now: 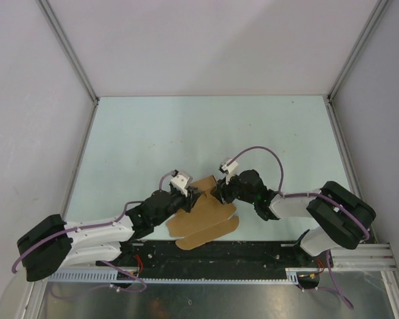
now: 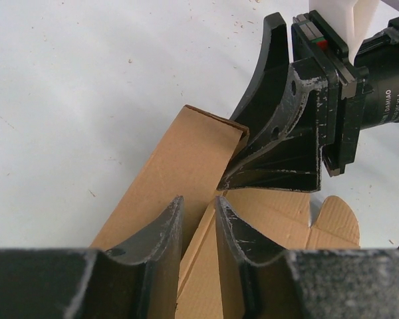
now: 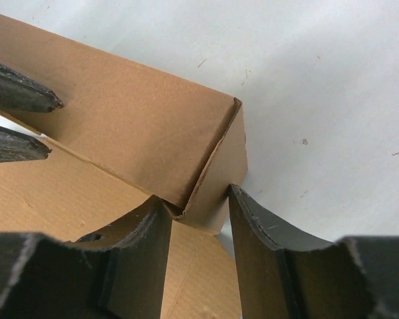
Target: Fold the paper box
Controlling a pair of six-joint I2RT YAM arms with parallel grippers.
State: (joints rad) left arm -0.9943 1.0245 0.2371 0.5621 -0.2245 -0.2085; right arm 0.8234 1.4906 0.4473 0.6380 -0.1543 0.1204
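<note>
From above: paper box [image 1: 206, 222] of plain brown cardboard lying on the pale table [image 1: 186, 133] near its front edge, just ahead of the arm bases, partly folded, with rounded flaps spread flat toward the bases and a raised part at the far end. Left claw [image 1: 194, 196] and right claw [image 1: 217, 191] meeting at that raised end, one on each side, tips close together; too small in this view to judge their gaps. Purple cable [image 1: 266, 149] looping over the right arm. From the left wrist: left claw [image 2: 198, 203] with fingers a little apart, set astride the upright side wall of the paper box [image 2: 179, 159], a sliver of room showing beside the cardboard, so not pinching it. Opposite, right claw [image 2: 236, 156], black and scuffed, reaching to the wall's far corner, backed by a motor housing [image 2: 392, 86] lettered "DAMIAO" in white; smaller characters next to it too blurred to read. From the right wrist: right claw [image 3: 198, 198] spread apart around the corner of the paper box [image 3: 133, 126], inner finger touching the inside of the fold, outer finger against the short end flap. Left claw [image 3: 52, 126] at the left edge, two dark tips apart, one against the outside of the long wall, the other lower, on the inside.
</note>
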